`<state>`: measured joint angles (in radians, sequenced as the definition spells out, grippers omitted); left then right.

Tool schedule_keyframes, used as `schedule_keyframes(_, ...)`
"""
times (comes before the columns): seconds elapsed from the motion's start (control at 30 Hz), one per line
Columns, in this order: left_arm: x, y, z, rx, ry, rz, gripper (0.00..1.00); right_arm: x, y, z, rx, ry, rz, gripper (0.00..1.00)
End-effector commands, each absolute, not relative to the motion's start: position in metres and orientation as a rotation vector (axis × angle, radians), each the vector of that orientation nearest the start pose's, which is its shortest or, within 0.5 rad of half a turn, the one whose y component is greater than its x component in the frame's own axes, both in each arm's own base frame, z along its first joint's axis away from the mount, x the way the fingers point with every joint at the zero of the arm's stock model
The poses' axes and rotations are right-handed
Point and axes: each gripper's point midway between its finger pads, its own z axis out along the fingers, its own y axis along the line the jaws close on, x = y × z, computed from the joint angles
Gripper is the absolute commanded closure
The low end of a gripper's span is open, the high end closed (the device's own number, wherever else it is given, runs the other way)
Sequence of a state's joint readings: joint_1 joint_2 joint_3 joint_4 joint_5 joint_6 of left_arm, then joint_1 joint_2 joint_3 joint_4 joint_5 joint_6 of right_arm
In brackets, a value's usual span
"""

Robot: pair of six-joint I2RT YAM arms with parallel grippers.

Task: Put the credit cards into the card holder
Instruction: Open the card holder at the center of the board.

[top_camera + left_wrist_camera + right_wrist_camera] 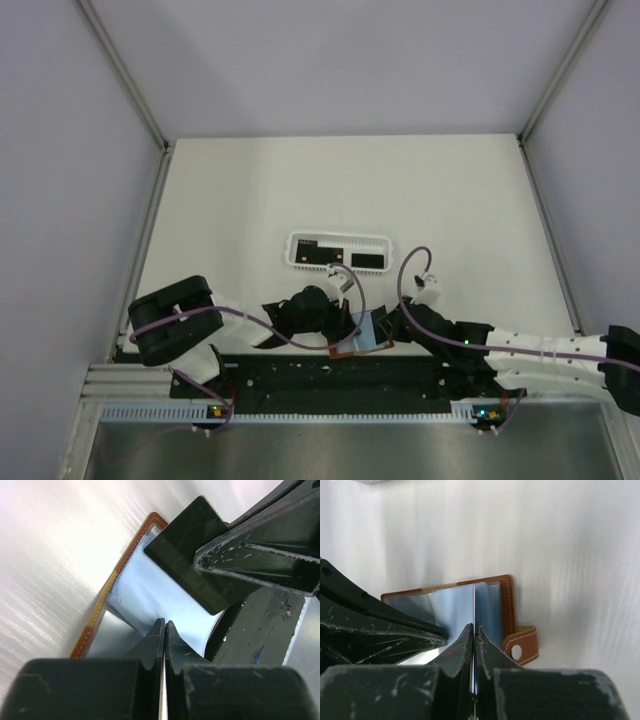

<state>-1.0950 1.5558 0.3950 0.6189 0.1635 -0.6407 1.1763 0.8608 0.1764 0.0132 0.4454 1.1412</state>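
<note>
The brown card holder [372, 333] lies open near the table's front edge, its bluish pockets up. In the left wrist view its brown stitched edge [102, 600] runs on the left. My left gripper [165, 623] is shut on a thin clear pocket leaf and lifts it. My right gripper [473, 626] is shut on a black credit card [187, 555], which hangs tilted over the open pockets; in the right wrist view the card is edge-on [474, 605]. The clasp tab [522, 647] sticks out on the right. In the top view both grippers, left [345, 325] and right [388, 322], meet over the holder.
A white slotted basket [300, 240] stands behind the holder with black cards [368, 260] lying in it. The black base rail [330, 375] runs just in front of the holder. The right gripper's fingers [260, 555] crowd the left wrist view's upper right.
</note>
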Motion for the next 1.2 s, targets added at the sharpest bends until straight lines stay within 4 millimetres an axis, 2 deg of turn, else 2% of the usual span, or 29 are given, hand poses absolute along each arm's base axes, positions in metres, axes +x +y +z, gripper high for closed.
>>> schedule_keyframes(0.0,0.086,-0.297,-0.038,0.663,2.523,-0.961,1.0,0.138,0.195,0.027,0.179,2.283,0.648,1.0)
schedule_keyframes(0.23,0.084,-0.295,-0.039,0.65,2.529,-0.963,1.0,0.136,0.184,0.028,0.168,2.291,0.61,1.0)
schedule_keyframes(0.53,0.085,-0.299,-0.038,0.657,2.528,-0.965,1.0,0.136,0.186,0.03,0.151,2.293,0.615,1.0)
schedule_keyframes(0.77,0.084,-0.297,-0.039,0.656,2.534,-0.962,1.0,0.142,0.2,0.066,0.103,2.174,0.75,1.0)
schedule_keyframes(0.87,0.085,-0.297,-0.039,0.651,2.532,-0.959,1.0,0.141,0.204,0.073,0.08,2.151,0.793,1.0)
schedule_keyframes(1.17,0.085,-0.298,-0.04,0.652,2.536,-0.96,1.0,0.133,0.219,0.063,0.015,2.192,0.841,1.0)
